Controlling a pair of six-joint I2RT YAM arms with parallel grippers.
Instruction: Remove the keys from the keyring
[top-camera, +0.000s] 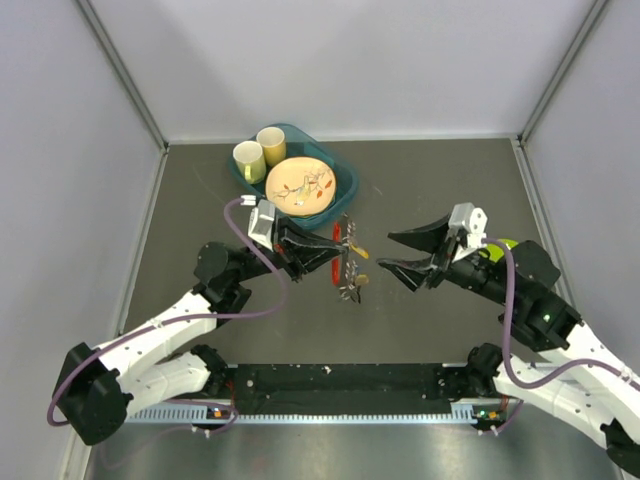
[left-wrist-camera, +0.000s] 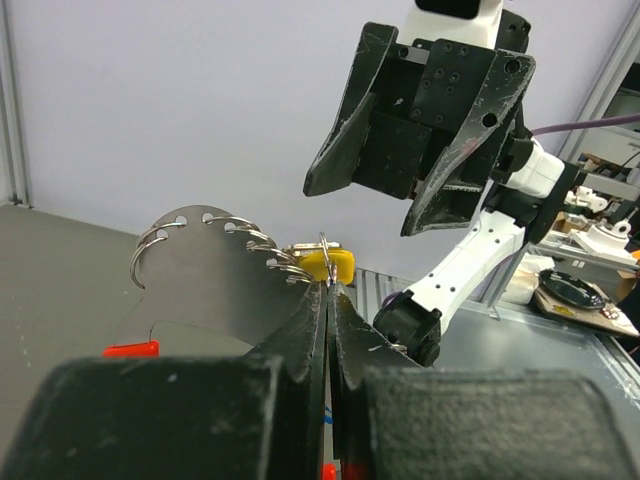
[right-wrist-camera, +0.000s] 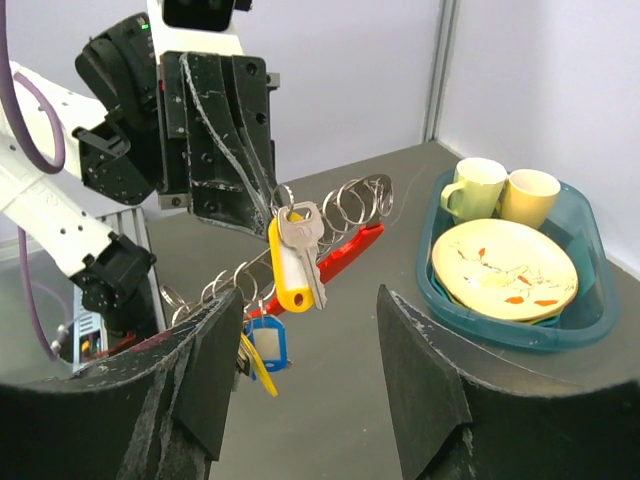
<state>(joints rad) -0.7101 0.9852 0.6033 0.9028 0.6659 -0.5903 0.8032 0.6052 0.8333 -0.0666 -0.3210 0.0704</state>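
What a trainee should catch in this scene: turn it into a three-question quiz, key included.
1. True or false: the right gripper is shut on the keyring.
2. The key hanging just below the tips of the left gripper has a head cover of which colour? A) yellow B) green C) white
3. Fill in: ___ cups stand in the teal basin.
Key: 1 false, its jaws stand open and empty; 2 A; 3 two.

Dangling keys (right-wrist-camera: 297, 255) beyond parted fingers (right-wrist-camera: 425, 380)
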